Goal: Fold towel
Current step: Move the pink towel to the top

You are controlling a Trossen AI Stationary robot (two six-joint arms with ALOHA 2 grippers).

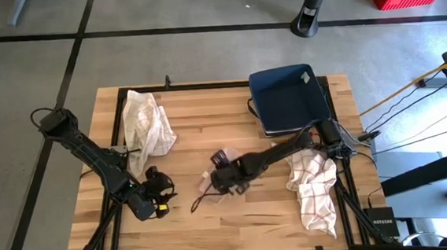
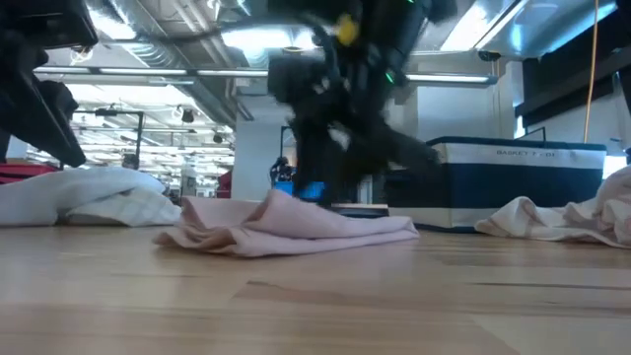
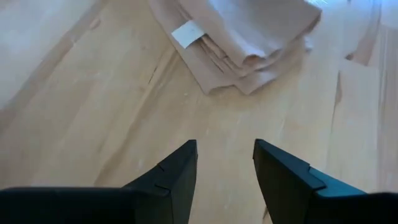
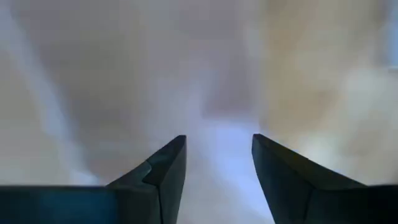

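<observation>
**Pink towel folded, two heaps left**

While the right gripper [image 1: 221, 175] hung over the middle of the table [image 1: 238, 218], the pink towel [image 2: 296, 225] lay beneath it as a low, layered bundle. The left wrist view showed stacked edges and a white label, so the folding of this piece looked largely finished. The right fingers stood parted in their own wrist view with nothing clamped between them, though that picture was too smeared to say whether they touched cloth. The left gripper [image 1: 159, 194] waited near the table's front left, its fingers [image 3: 177, 174] narrowly apart and empty, pointing at the bundle. A crumpled checked towel [image 1: 148, 121] at back left and another checked towel [image 1: 313, 183] at right remained unfolded. The dark blue bin [image 1: 289, 97] at the back probably awaited the bundle.
</observation>
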